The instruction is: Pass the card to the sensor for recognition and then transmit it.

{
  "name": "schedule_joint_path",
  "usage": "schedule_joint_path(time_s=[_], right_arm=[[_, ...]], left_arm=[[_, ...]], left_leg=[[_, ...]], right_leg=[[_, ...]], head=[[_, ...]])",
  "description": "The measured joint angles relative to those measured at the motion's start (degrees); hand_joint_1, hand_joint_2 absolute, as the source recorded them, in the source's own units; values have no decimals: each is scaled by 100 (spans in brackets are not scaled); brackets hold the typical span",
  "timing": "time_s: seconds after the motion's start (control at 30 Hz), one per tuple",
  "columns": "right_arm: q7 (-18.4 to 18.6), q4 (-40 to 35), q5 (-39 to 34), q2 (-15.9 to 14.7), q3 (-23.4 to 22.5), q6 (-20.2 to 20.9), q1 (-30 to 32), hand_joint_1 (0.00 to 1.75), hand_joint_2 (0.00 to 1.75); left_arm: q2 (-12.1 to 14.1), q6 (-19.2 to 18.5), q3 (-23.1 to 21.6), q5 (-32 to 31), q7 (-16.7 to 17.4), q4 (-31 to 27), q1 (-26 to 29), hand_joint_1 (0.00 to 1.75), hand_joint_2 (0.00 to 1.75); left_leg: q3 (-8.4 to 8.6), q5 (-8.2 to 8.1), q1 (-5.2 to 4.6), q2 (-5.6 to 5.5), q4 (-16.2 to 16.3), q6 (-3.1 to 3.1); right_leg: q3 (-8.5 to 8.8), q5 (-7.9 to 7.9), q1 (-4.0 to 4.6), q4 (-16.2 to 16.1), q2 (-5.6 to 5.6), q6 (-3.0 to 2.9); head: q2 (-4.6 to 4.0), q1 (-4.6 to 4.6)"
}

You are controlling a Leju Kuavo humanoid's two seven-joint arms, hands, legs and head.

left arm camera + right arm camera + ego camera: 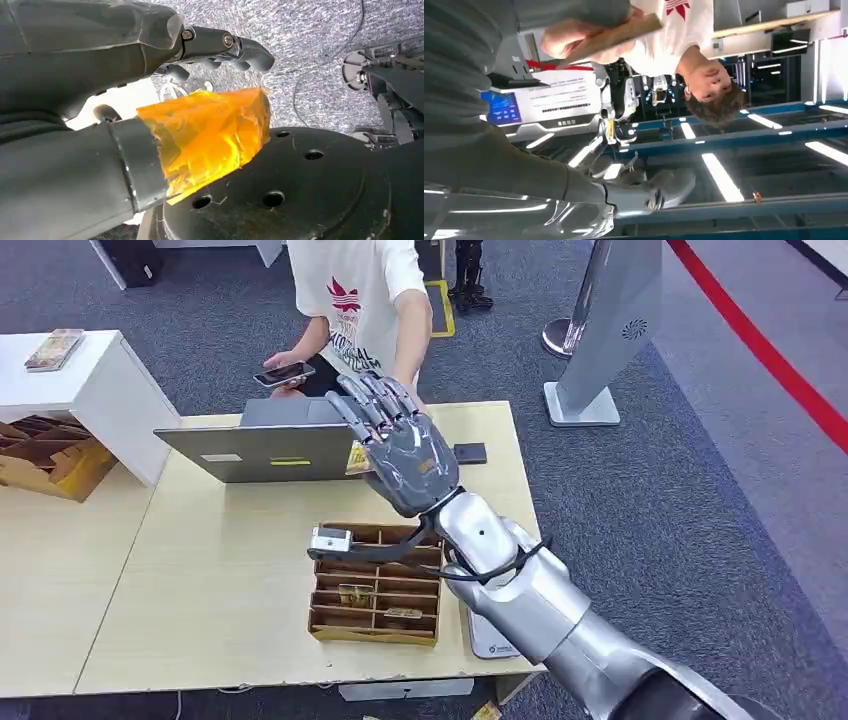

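Note:
My right hand [400,445] is stretched out over the table's far side, palm down with its fingers straight, towards a person [360,290] in a white shirt. In the right wrist view the person's fingers [569,40] pinch a tan card [616,34] just past my right hand [469,60], whose thumb [649,195] is right next to the card. A small black sensor [470,453] lies on the table beside that hand. My left hand [150,95] hangs low with fingers loosely curved and holds nothing; orange tape [210,135] wraps its thumb.
A grey laptop [260,445] stands open at the table's [200,590] far edge. A wooden compartment tray [375,590] holding a few cards lies under my forearm, with a white device [487,640] next to it. The person's other hand holds a phone [285,373]. A white cabinet [90,390] stands at left.

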Motion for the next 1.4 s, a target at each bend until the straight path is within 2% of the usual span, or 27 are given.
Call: schedule_joint_path(time_s=[0.77, 0.9, 1.0, 1.07, 1.13, 1.23, 1.33, 1.4], right_arm=[[15, 465, -190, 15, 22, -7, -9, 175, 175], [-66, 498, -523, 15, -30, 0, 81, 175, 175], [-306, 299, -1617, 77, -228, 405, 331, 175, 175], [-406, -60, -2762, 177, -443, 945, 615, 175, 175], [-415, -418, -3595, 278, -615, 1350, 870, 175, 175], [-415, -1011, -5531, 415, -913, 2095, 1262, 175, 175], [-380, -1501, -7166, 437, -1149, 2445, 1579, 175, 175], [-361, -1744, -7981, 435, -1265, 2546, 1753, 175, 175]], left_arm=[[4, 20, -63, 26, 0, 0, -12, 0, 0], [4, 52, -63, 70, 0, 0, -10, 0, 0], [2, 88, -61, 175, -2, 0, 9, 0, 0], [-7, 127, -55, 297, -13, 0, 31, 0, 0], [-15, 166, -39, 383, -26, 0, 52, 0, 0], [-44, 214, 37, 546, -63, 2, 83, 0, 0], [-63, 256, 120, 671, -77, 4, 122, 0, 0], [-70, 278, 151, 726, -79, 4, 140, 0, 0]], left_leg=[[0, 0, 0, 0, 0, 0], [0, 0, 0, 0, 0, 0], [0, 0, 0, 0, 0, 0], [-1, -1, 0, 0, 0, -1], [-2, -2, 0, 0, 0, -2], [-3, -3, 1, -2, -1, -2], [-4, -4, 1, -1, -1, -1], [-4, -4, 0, -1, -1, -1]], right_leg=[[-1, 0, 0, 0, 0, 0], [-1, 0, 0, 0, -1, 0], [0, 0, 0, 0, 0, 0], [-1, -1, 1, 0, 0, 0], [-4, -2, 1, 0, 0, -1], [-4, -5, 1, 0, -3, 1], [-4, -6, 0, -1, -1, 2], [-3, -6, -1, -2, -1, 2]], head=[[0, 2], [0, 2], [0, 2], [0, 4], [0, 0], [0, 0], [0, 2], [0, 2]])
